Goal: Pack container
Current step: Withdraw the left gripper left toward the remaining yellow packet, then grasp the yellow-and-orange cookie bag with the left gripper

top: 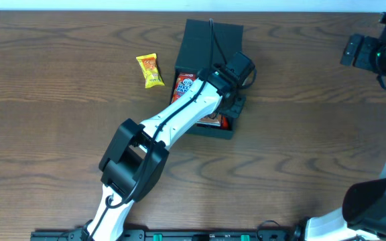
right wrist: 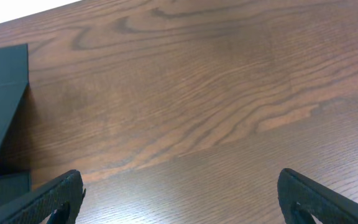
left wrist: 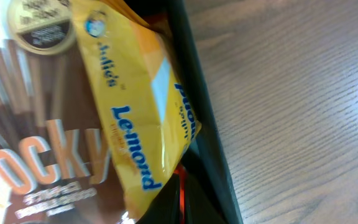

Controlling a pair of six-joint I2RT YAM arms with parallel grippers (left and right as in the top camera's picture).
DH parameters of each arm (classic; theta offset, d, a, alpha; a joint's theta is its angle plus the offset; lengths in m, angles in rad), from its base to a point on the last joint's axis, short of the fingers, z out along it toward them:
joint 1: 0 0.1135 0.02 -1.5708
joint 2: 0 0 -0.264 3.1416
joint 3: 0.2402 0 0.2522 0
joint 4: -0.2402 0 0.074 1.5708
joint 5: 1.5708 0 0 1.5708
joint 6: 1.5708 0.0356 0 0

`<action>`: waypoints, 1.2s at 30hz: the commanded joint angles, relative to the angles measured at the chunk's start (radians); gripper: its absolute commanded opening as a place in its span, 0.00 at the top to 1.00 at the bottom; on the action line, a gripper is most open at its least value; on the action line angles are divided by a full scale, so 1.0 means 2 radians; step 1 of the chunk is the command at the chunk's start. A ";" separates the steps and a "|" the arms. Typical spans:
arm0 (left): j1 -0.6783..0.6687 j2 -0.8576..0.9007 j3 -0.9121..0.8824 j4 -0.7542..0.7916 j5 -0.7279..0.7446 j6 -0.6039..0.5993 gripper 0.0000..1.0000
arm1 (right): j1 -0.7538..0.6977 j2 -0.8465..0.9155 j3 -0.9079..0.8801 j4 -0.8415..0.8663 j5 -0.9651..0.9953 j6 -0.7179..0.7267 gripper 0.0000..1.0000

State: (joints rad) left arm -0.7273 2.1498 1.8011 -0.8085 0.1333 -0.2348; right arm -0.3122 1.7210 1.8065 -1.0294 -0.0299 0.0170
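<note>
Well, the packing looks partly done. The container sits in the middle of the worktop with its flap lid thrown back, and there are already snacks inside. The left wrist view shows a brown Pocky box with a yellow Le-mond packet lying across it, right up against the dark wall of the container.

The left claw is down over the right side of the open box. Its fingers are hidden under the wrist from above and don't show clearly in its own camera, so I cannot tell whether it is gripping anything thin, but it is shut.

The right claw hangs well off to the side over bare wood, fingers spread wide with nothing between them.

One small yellow packet lies on the worktop just left of the container. By my reckoning, that one has yet to go in, and the lid has yet to be folded down.
</note>
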 commanded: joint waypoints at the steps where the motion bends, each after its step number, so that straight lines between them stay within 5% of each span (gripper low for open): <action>1: 0.016 -0.074 0.029 0.000 -0.064 -0.011 0.94 | -0.004 -0.013 0.012 -0.002 -0.002 -0.006 0.01; 5: 0.060 -0.144 0.031 0.005 -0.177 -0.019 0.94 | -0.004 -0.013 0.012 -0.002 -0.002 -0.006 0.01; 13: 0.185 -0.134 0.029 -0.032 -0.123 -0.040 0.91 | -0.004 -0.013 0.012 -0.002 -0.002 -0.005 0.01; 16: 0.216 -0.102 0.029 -0.042 -0.101 -0.040 0.75 | -0.004 -0.013 0.012 -0.003 -0.002 -0.005 0.01; 19: 0.237 -0.061 0.029 -0.040 -0.052 -0.040 0.38 | -0.004 -0.013 0.012 -0.005 -0.002 -0.006 0.01; 23: 0.250 -0.015 0.029 -0.029 -0.023 -0.040 0.16 | -0.004 -0.013 0.012 -0.006 -0.002 -0.006 0.01; 36: 0.251 0.061 0.029 -0.008 -0.068 -0.040 0.11 | -0.004 -0.013 0.012 -0.011 -0.002 -0.006 0.01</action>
State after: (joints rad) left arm -0.2253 2.2387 1.8614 -0.8257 0.0189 -0.3168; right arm -0.3122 1.7210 1.8065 -1.0489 -0.0303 0.0170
